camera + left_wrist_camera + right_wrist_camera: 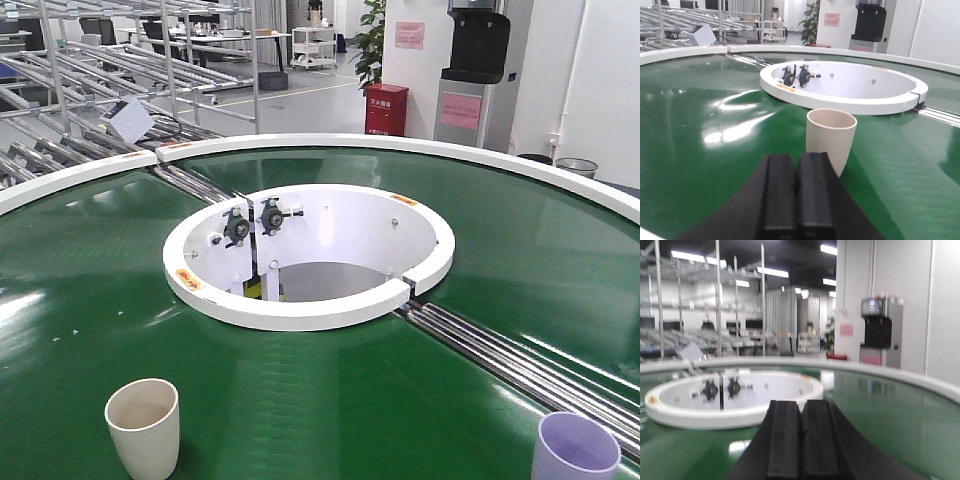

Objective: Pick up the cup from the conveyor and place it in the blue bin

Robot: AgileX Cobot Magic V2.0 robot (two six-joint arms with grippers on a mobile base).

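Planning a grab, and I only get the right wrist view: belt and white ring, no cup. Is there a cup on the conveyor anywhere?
Observer: Yes. A cream cup stands upright on the conveyor, front left of the central opening.
Operator: Anything on the right?
Observer: A lilac cup, upright at the front view's bottom right corner, partly cut off.
Operator: Where is the left arm?
Observer: The left fingers are shut, empty, with the cream cup just beyond them.

Left cup and right cup stand on conveyor.
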